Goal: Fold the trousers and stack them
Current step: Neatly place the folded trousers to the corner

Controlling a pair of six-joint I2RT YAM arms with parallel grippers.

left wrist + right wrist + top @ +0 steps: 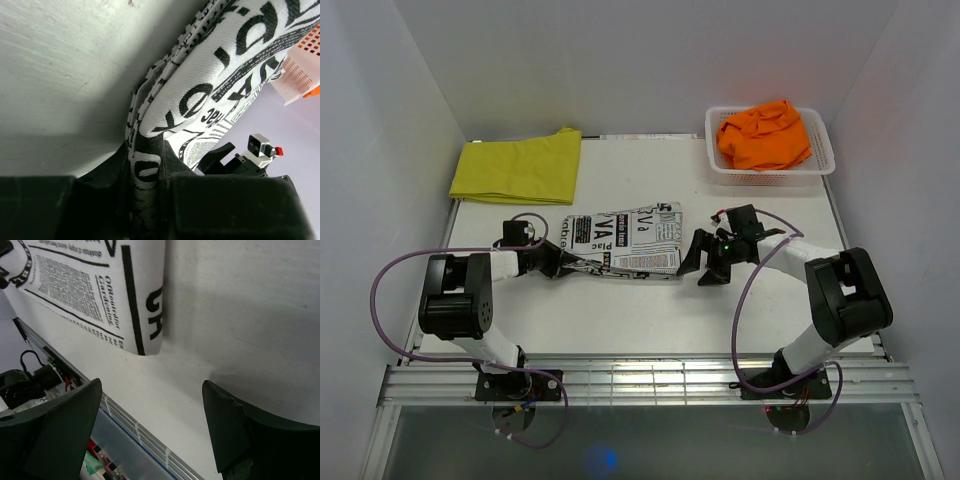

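White basket (822, 166) holds orange trousers (765, 135). My left tool (572, 264) grips the print trousers (632, 240) by their left end, length running left-right. My right tool (702, 268) stands wide, empty.

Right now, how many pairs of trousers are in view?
3: the newspaper-print pair in the middle, the yellow pair at the far left corner, the orange pair in the white basket. Others may hide beneath it.

Its jaws spread wide, the right pincer (150, 390) hangs over the white table (240, 315), the newspaper-print trousers (90, 285) lying just beyond at eleven o'clock.
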